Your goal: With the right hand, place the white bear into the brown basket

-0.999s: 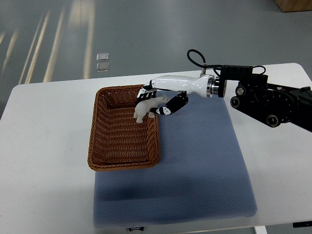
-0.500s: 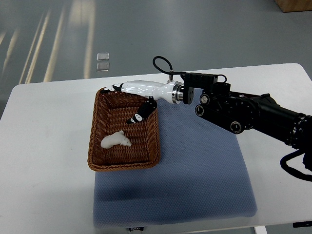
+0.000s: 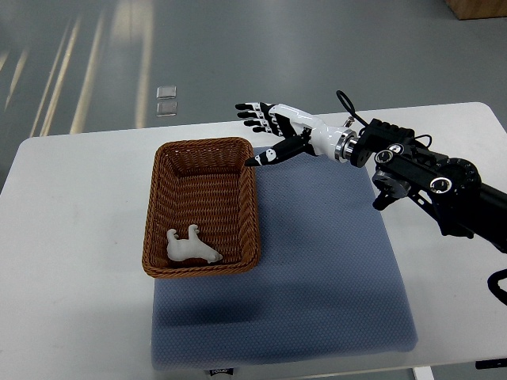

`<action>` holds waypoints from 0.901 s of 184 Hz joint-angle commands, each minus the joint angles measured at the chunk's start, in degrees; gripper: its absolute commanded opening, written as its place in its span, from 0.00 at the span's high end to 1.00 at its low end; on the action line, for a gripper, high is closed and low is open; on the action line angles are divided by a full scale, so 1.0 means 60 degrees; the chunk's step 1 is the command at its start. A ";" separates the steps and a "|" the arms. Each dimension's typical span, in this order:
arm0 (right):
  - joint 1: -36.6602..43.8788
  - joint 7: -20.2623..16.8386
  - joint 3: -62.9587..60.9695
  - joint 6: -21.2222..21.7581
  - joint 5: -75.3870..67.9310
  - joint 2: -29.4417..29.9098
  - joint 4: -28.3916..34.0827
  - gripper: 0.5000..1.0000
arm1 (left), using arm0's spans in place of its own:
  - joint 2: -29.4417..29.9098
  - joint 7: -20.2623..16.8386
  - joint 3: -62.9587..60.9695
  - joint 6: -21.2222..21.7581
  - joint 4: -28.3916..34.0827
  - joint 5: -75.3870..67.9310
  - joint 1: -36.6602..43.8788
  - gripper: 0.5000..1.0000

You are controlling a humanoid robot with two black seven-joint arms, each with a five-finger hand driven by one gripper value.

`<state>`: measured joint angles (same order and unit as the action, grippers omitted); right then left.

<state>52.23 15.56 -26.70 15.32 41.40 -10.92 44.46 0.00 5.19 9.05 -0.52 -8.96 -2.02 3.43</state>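
The white bear (image 3: 191, 246) lies on its side inside the brown wicker basket (image 3: 158, 198), near the basket's front edge. My right hand (image 3: 267, 131) is open and empty, fingers spread, above the table just beyond the basket's far right corner. Its black arm (image 3: 428, 178) comes in from the right edge. The left arm is out of view.
The basket stands on the left edge of a blue-grey mat (image 3: 317, 269) on a white table (image 3: 71, 237). The table's far edge runs behind the hand, with grey floor beyond.
The hand held the bear over the basket's right rim, then let it go; the bear dropped to the basket floor. The hand has since drawn back up and to the right, open.
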 commanded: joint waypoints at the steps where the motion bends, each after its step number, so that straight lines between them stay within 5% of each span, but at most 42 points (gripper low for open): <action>1: -0.0209 -0.0250 0.0011 0.0010 -0.0748 -0.0114 0.0002 0.14 | 0.0000 0.0000 0.0000 -0.0001 0.0000 0.0000 0.0000 0.00; 27: -0.0400 -0.0879 -0.0004 -0.0063 -0.1860 -0.0187 -0.0057 0.14 | 0.0000 0.0000 0.0000 -0.0001 0.0000 0.0000 0.0000 0.00; 74: -0.0692 -0.0938 0.0011 -0.0063 -0.4908 -0.0363 -0.0306 0.14 | 0.0000 0.0000 0.0000 -0.0001 0.0000 0.0000 0.0000 0.00; 166: -0.1440 -0.0894 -0.1425 -0.0019 -0.5128 -0.0290 -0.0350 0.14 | 0.0000 0.0000 0.0000 -0.0001 0.0000 0.0000 0.0000 0.00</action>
<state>44.30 10.06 -34.32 15.18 10.62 -12.81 42.32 0.00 5.19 9.05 -0.52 -8.96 -2.02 3.43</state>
